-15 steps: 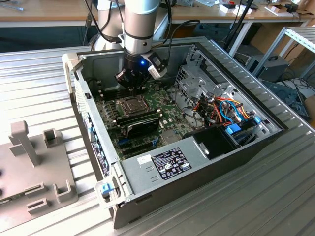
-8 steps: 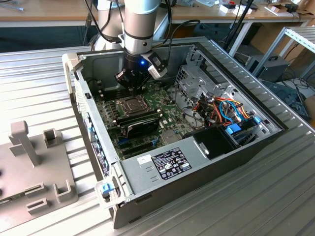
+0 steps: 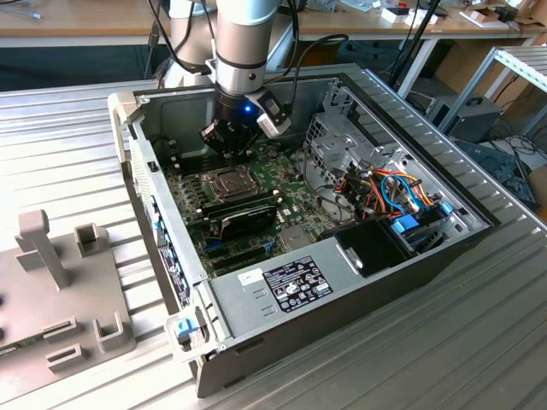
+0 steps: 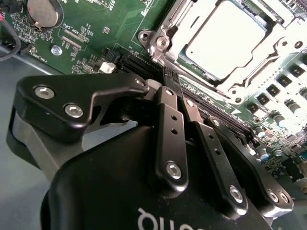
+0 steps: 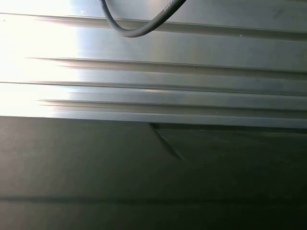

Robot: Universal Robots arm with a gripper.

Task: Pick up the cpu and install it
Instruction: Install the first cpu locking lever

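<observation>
In the exterior view, an open black-and-grey desktop computer case [image 3: 342, 299] lies on its side on a ribbed aluminium worktop [image 3: 68, 145]. The silver-and-black robot arm [image 3: 246, 43] reaches down into the case, and its black hand [image 3: 230, 152] hangs just above the green motherboard [image 3: 192, 192], beside the dark square socket with its metal frame [image 3: 231, 181]. A long black expansion card [image 3: 245, 215] stands just in front of the socket, nearer the camera. A grey plastic fixture [image 3: 51, 282] sits on the worktop at the exterior view's left, well apart from the case.

In the second wrist view, the hand [image 4: 171, 79] has its two black fingers [image 4: 169, 124] pressed together with nothing between them, their tips low over the board at the edge of the socket frame [image 4: 163, 43]. The small flat square silver-grey cpu [image 4: 225, 40] lies inside that frame, apart from the fingertips. A round silver coin battery [image 4: 43, 10] sits on the board.

In the first wrist view, a grey cable [image 5: 134, 29] loops across a ribbed pale metal surface [image 5: 168, 76].
</observation>
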